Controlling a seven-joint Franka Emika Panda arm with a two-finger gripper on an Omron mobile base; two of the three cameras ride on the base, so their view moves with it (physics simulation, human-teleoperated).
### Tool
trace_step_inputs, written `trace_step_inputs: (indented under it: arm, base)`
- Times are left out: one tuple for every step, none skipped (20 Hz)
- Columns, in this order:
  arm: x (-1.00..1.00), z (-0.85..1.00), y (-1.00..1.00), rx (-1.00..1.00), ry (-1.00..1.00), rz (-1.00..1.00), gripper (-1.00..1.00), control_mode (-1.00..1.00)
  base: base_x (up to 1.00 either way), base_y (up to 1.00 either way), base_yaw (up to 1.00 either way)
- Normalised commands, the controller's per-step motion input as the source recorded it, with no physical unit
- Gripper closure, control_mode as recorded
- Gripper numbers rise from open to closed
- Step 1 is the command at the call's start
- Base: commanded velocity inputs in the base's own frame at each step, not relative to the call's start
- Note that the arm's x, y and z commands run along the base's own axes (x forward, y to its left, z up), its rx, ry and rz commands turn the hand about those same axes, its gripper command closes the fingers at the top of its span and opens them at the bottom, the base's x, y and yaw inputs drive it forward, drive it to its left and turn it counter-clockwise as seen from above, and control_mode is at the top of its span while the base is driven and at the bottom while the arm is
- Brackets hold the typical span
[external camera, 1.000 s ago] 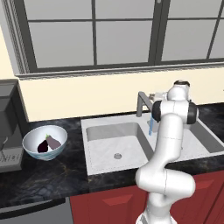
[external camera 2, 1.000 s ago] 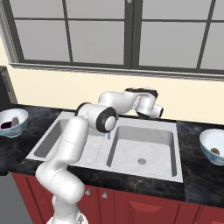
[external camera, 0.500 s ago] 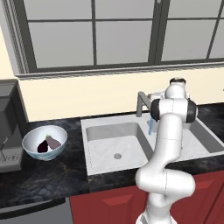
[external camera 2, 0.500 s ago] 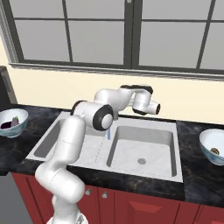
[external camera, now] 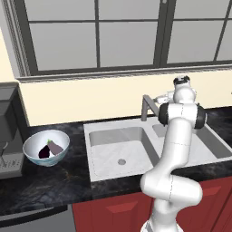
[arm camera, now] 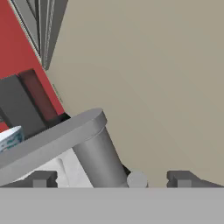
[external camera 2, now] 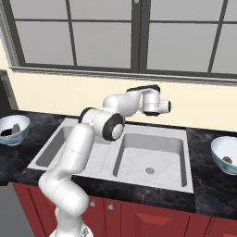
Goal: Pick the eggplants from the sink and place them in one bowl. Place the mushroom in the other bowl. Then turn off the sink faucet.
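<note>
Hand view: sink faucet post stands between open end effector fingertips.

A wide window with dark grey frames runs above a pale cream wall. Below it lies a black, marbled tabletop over glossy red cabinet doors with small round knobs. At far left stands a dark grey appliance. The light is even and soft

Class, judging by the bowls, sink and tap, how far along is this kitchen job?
Done: eggplants lie in the left bowl; a small dark piece, likely the mushroom, sits in the right bowl. In hand: the open pincer is at the faucet. Left: nothing.
</note>
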Motion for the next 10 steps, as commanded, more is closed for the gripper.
trace_step_inputs:
  arm:
    - [0.0,-0.62,1.0,0.04,-0.21,0.65,-1.0,-1.0]
    - [0.0,-0.54,1.0,0.0,-0.33,0.59,-1.0,-1.0]
    - [0.0,-0.49,1.0,0.0,-0.31,0.53,-1.0,-1.0]
    - [0.0,-0.44,1.0,0.0,-0.3,0.53,-1.0,-1.0]
    - [-0.09,-0.26,1.0,0.0,-0.29,0.5,-1.0,-1.0]
    - [-0.19,-0.1,0.86,0.0,-0.3,0.49,-1.0,-1.0]
    - [-0.17,-0.08,0.86,0.0,-0.31,0.5,-1.0,-1.0]
    - [-0.15,0.0,0.74,0.0,-0.36,0.49,-1.0,-1.0]
    - [-0.36,0.0,0.57,0.0,-0.36,0.44,-1.0,-1.0]
    - [-0.47,0.0,0.37,0.0,-0.39,0.35,-1.0,-1.0]
  base:
    - [0.0,0.0,0.0]
    - [0.0,0.0,0.0]
    - [0.0,0.0,0.0]
    - [0.0,0.0,0.0]
    - [0.0,0.0,0.0]
    - [0.0,0.0,0.0]
    - [0.0,0.0,0.0]
    - [0.0,0.0,0.0]
    - [0.0,0.0,0.0]
    - [0.0,0.0,0.0]
